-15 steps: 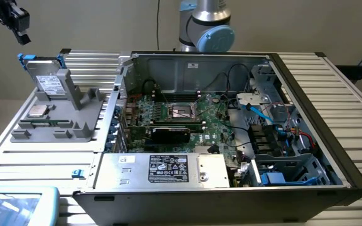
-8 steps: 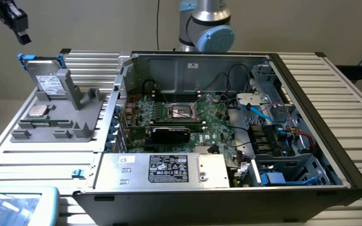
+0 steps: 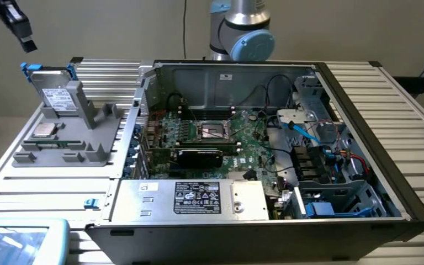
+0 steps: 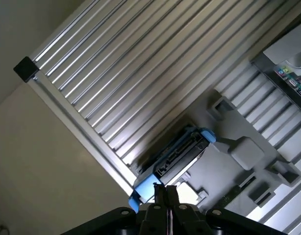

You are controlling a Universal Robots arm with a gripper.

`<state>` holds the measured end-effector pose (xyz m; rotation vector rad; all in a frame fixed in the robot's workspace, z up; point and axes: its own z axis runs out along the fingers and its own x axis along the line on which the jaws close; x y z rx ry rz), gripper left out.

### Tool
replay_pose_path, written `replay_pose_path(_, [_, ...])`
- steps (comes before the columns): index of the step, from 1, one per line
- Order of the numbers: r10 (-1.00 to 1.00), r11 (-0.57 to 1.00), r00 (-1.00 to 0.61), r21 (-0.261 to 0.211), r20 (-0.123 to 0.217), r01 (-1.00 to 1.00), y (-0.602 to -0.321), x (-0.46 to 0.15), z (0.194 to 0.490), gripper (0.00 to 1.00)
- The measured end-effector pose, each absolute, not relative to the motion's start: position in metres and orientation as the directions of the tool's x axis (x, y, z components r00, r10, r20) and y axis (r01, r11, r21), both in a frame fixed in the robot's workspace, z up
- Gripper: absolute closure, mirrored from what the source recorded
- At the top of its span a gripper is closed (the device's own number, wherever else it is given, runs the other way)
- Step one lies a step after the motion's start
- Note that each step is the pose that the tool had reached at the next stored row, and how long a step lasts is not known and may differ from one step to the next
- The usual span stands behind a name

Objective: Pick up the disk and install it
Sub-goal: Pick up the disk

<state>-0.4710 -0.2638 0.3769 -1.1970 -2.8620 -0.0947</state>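
Off the open computer case's (image 3: 227,80) side, toward the exterior view's left, my claw (image 3: 28,44) hangs well clear of the disk (image 3: 57,95), fingers (image 4: 159,193) pressed together on nothing. A grey fixture (image 3: 86,138) beside the case holds the blue-framed disk upright and a silver chip (image 3: 44,130) lying flat. Inside the case sit a motherboard (image 3: 220,138) and a silver power supply (image 3: 197,197). I can't read either label.

Soft even light; dark shadow beside the disk (image 4: 182,152).
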Motion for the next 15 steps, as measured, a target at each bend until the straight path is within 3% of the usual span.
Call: replay_pose_path(15, [0.863,0.501,-0.502,0.042,0.058,0.865,-0.2637,-0.471,0.3761,0.89])
